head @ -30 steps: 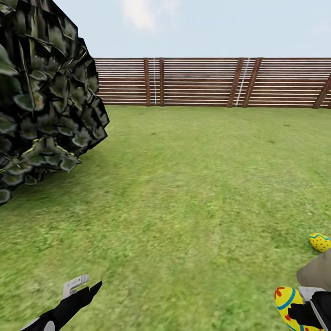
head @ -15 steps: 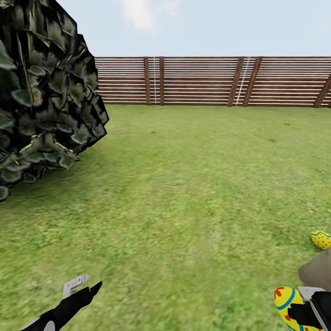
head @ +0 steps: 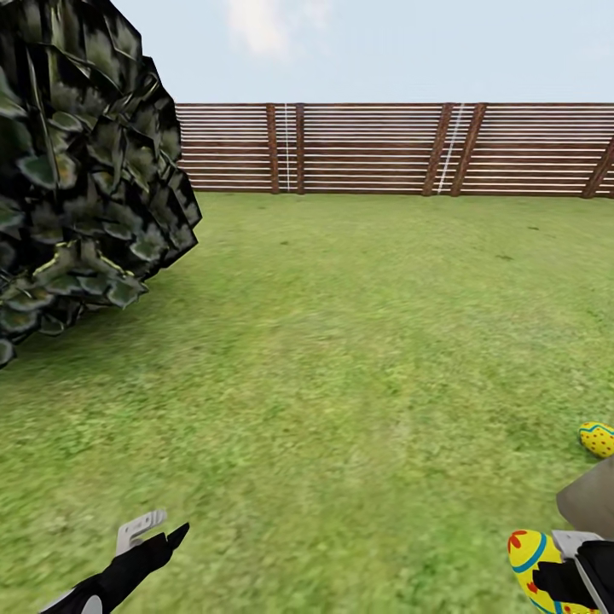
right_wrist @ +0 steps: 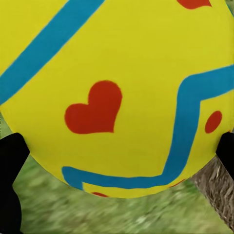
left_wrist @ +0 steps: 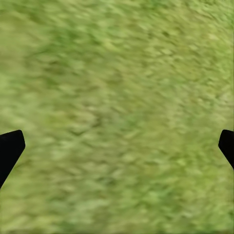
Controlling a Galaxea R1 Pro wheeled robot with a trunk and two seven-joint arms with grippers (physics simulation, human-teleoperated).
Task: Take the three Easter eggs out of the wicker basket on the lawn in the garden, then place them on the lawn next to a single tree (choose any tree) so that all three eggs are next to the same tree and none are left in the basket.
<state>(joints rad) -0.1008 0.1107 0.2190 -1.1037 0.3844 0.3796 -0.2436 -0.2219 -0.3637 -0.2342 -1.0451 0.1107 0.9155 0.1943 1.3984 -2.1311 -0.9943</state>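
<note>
Gripping one Easter egg (head: 537,570), the right hand (head: 570,580) hovers over lawn (head: 341,358); left hand (head: 153,533) spread wide, empty.

No legible text, label, brand, number or sign is showing on any surface; the held egg (right_wrist: 117,92) is carrying only painted decoration, a red heart near centre with blue bands running toward 11 and 4 o'clock.

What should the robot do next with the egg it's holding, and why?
Probably lower the right gripper toward the lawn beside the trunk: it holds an egg, and another egg already lies there.
</note>
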